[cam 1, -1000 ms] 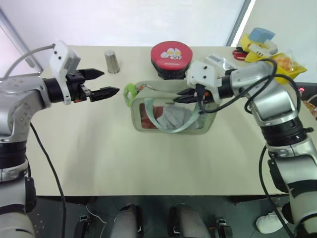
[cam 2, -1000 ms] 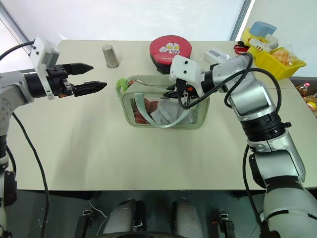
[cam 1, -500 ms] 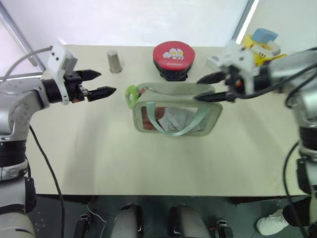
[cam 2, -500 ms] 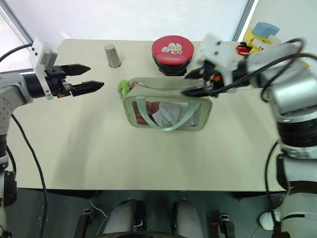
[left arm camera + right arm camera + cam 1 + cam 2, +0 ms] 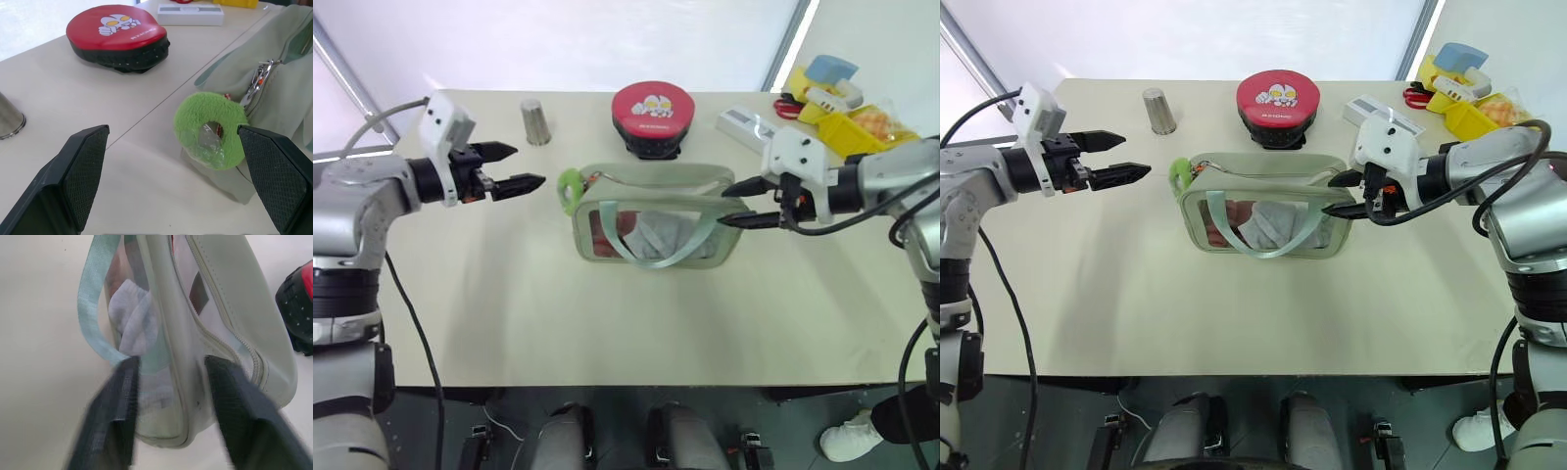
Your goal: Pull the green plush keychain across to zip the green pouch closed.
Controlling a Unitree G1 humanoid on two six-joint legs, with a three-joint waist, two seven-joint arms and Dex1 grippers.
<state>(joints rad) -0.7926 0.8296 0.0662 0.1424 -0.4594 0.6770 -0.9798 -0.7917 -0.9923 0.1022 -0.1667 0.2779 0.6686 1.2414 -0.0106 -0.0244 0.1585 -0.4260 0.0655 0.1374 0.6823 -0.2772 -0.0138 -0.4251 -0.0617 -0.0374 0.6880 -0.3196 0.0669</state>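
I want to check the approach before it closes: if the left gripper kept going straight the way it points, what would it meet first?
Most likely the green plush keychain: it sits just ahead of the open fingers of the left gripper, at the near end of the green pouch. Depth is uncertain.

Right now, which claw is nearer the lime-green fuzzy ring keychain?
Left. The left claw hovers open just off the keychain at the pouch's left end; the right claw is at the pouch's far end.

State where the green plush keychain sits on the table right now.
In the left eye view the green plush keychain hangs at the left end of the green pouch, just ahead of the open left gripper, near the table's middle.
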